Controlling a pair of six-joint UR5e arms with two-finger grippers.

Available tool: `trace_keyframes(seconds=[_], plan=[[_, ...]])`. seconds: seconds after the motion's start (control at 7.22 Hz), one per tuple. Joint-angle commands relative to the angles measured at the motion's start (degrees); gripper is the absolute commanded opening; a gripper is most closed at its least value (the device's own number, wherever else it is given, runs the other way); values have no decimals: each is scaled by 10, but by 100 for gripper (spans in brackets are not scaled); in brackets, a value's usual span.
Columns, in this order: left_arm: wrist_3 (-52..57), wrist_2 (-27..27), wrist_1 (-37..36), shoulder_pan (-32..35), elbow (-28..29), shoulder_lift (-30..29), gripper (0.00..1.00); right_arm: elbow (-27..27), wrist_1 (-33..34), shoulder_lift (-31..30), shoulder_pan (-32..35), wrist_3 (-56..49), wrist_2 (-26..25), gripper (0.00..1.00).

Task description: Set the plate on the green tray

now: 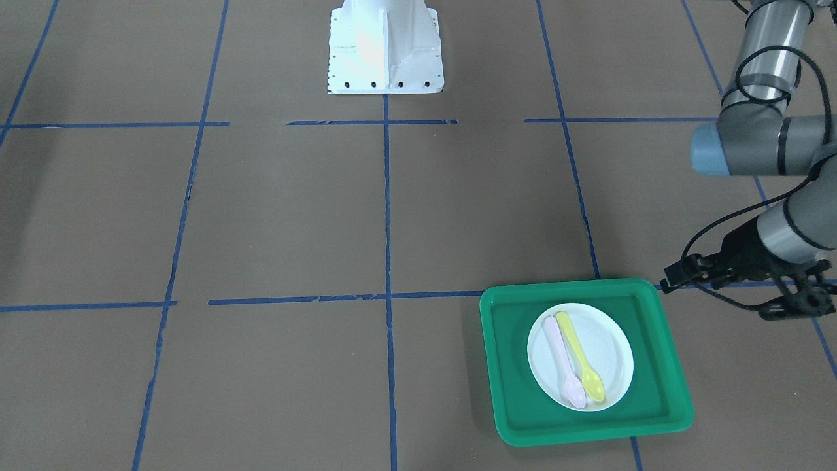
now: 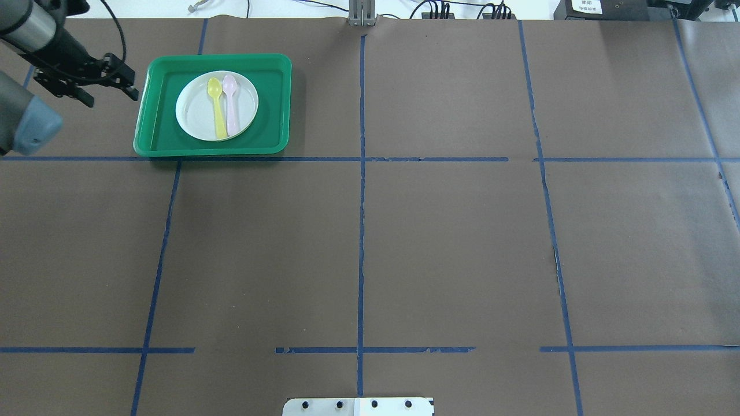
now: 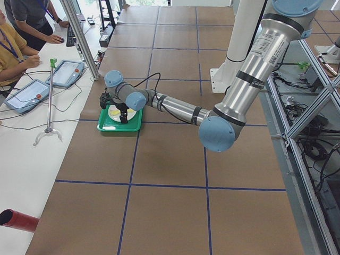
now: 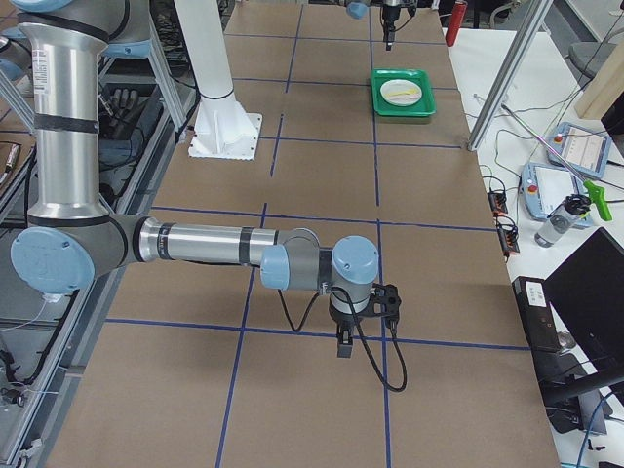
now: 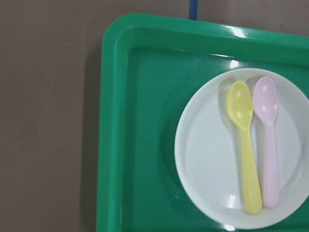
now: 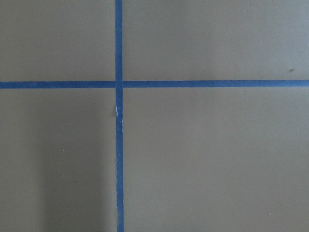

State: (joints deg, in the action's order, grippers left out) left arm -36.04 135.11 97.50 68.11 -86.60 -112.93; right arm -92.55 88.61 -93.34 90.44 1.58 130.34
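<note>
The white plate (image 1: 601,340) lies flat inside the green tray (image 1: 510,366), near its middle. It shows the same way in the overhead view, plate (image 2: 193,110) on tray (image 2: 156,115), and in the left wrist view, plate (image 5: 207,164) on tray (image 5: 135,145). A yellow spoon (image 1: 579,356) and a pink spoon (image 1: 562,360) lie side by side on the plate. My left gripper (image 1: 713,299) is open and empty, beside the tray's outer edge and clear of it (image 2: 113,98). My right gripper (image 4: 361,322) shows only in the exterior right view, far from the tray; it is open.
The robot's white base (image 1: 386,52) stands at mid table. Blue tape lines cross the brown table cover. Operators (image 3: 21,32) sit at a side bench with tablets, close to the tray's end of the table.
</note>
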Motion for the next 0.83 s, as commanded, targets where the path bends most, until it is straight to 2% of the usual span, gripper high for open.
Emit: trace_keyframes(seconds=[0.0,0.14,0.42,0.69], plan=[[196,-29,-174,74,-167,120,100,0,0,0,0,0,0,100],[272,-35,-177,109,-209,186,100,0,0,0,0,0,0,100],[421,-34,-175,184,-217,283,100,0,1,0,0,0,0,100],[443,-27,-173,222,-208,340,100,0,1,0,0,0,0,100]])
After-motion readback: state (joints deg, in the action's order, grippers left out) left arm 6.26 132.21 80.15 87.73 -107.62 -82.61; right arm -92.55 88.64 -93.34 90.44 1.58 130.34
